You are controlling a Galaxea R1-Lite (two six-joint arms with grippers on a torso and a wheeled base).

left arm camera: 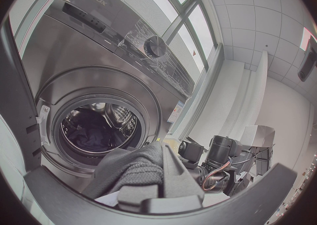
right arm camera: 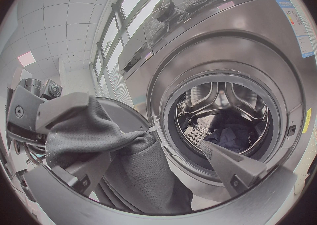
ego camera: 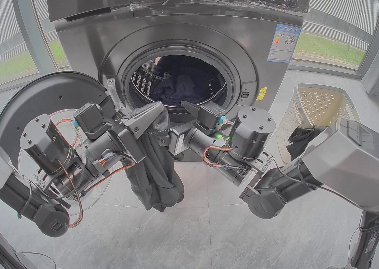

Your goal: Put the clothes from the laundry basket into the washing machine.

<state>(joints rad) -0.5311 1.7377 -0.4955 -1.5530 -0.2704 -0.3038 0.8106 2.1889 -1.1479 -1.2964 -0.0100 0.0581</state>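
Partly done: clothes [ego camera: 177, 86] in washer [ego camera: 244, 41]. L pincer [ego camera: 152, 118] clenched on garment [ego camera: 156, 179] at washer mouth, R pincer [ego camera: 175, 122] released. Dark item [ego camera: 300, 137] left in basket [ego camera: 316, 104].

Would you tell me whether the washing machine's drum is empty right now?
No, dark blue clothes lie inside the washing machine's drum, seen through its open door.

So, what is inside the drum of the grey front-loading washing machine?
Crumpled dark blue clothes lie at the bottom of the perforated steel drum of the grey front-loading washing machine. Anything beneath that pile is covered.
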